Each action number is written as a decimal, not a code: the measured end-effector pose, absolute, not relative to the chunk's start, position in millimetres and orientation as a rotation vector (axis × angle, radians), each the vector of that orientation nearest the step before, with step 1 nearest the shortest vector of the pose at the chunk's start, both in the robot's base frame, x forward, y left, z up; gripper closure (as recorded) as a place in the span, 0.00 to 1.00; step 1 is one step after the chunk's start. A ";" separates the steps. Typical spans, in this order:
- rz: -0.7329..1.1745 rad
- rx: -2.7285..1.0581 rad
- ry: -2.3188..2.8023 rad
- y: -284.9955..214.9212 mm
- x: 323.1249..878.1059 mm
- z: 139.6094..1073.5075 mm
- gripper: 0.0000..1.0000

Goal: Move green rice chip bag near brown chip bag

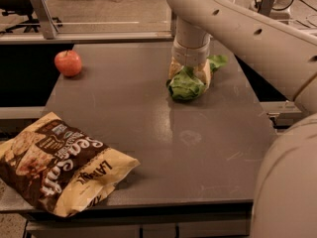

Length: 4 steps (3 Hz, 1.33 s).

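The green rice chip bag is a small crumpled green foil bag at the table's far right, with a corner sticking out behind the gripper. My gripper comes straight down on it, with its tan fingers clamped on either side of the bag, at the table surface. The brown chip bag is large, dark brown and cream, and lies at the near left corner, overhanging the table edge. It is far from the green bag.
A red apple sits at the far left of the grey table. My arm reaches in from the upper right. A metal rail runs behind the table's far edge.
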<state>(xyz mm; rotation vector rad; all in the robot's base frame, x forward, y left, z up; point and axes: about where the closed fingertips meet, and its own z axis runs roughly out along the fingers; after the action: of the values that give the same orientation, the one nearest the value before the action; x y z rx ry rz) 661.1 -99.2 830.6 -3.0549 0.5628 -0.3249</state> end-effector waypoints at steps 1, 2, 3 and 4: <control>-0.472 -3.007 0.546 -92.0 653.0 859.7 1.00; -0.645 -2.891 0.492 -75.8 631.5 915.5 1.00; -0.668 -2.833 0.422 -62.3 611.7 950.2 1.00; -0.546 -2.864 0.258 -47.8 589.0 951.8 1.00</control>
<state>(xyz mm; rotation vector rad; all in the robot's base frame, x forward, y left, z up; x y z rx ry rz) 589.0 -47.8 951.8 -2.8638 0.2582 -0.5457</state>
